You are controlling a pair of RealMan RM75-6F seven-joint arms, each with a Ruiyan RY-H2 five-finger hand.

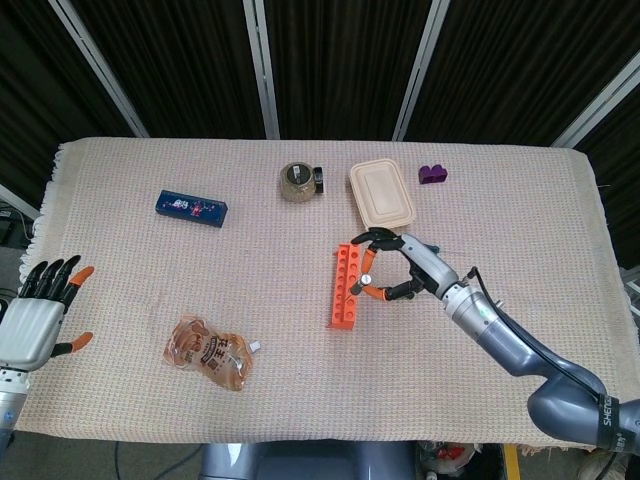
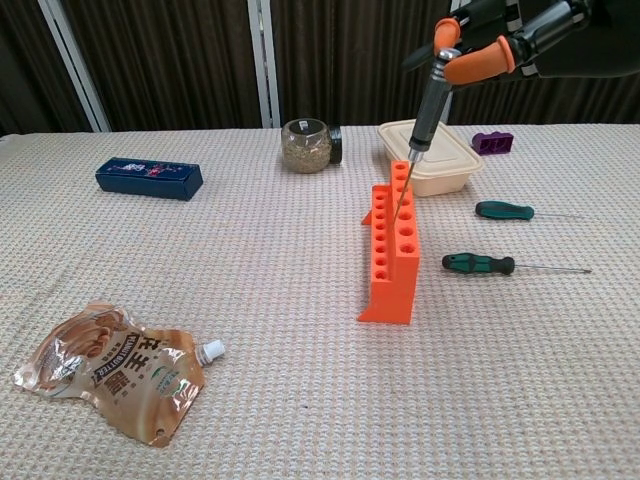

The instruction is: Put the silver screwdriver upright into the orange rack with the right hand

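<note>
In the chest view's upper right, the right hand [image 2: 505,35] is pinching the silver screwdriver [image 2: 422,110], which is leaning nearly upright, tip hanging over the orange rack [image 2: 392,245] holes.

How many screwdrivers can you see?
3. The silver screwdriver is in the right robot hand over the orange rack. Two green-handled screwdrivers lie on the table right of it.
</note>
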